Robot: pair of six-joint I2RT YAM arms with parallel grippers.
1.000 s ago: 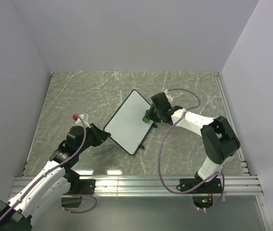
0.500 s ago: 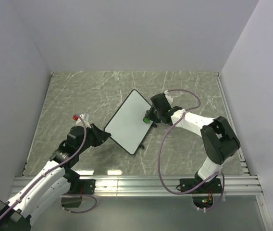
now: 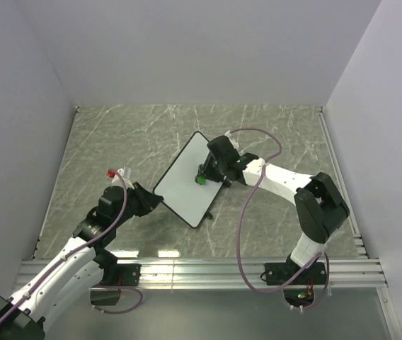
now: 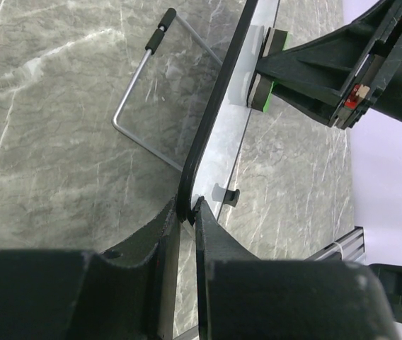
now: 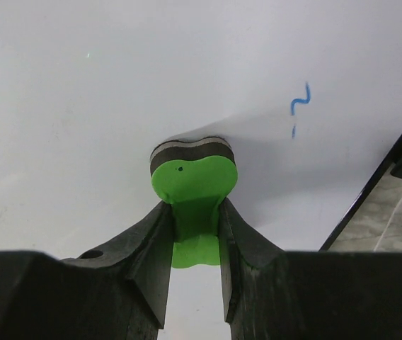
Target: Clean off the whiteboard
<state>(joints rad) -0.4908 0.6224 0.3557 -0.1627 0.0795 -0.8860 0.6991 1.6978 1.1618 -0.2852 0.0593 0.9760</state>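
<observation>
The whiteboard [image 3: 187, 178] is propped tilted over the table, white with a thin black frame. My left gripper [image 3: 153, 200] is shut on its lower left edge; in the left wrist view the frame [image 4: 208, 134] sits pinched between the jaws of that gripper [image 4: 187, 211]. My right gripper [image 3: 204, 176] is shut on the green eraser [image 3: 200, 180] and presses it against the board face. In the right wrist view the eraser [image 5: 194, 180] is squeezed between the jaws, its dark felt on the board [image 5: 116, 85]. A small blue scribble [image 5: 299, 101] lies to its upper right.
The board's wire stand [image 4: 141, 106] hangs behind it over the marble table [image 3: 116, 134]. Grey walls close the left, back and right. A metal rail [image 3: 208, 269] runs along the near edge.
My right gripper has slid the eraser leftward across the board, from near its right edge toward the middle. The left gripper and the board have stayed put.
</observation>
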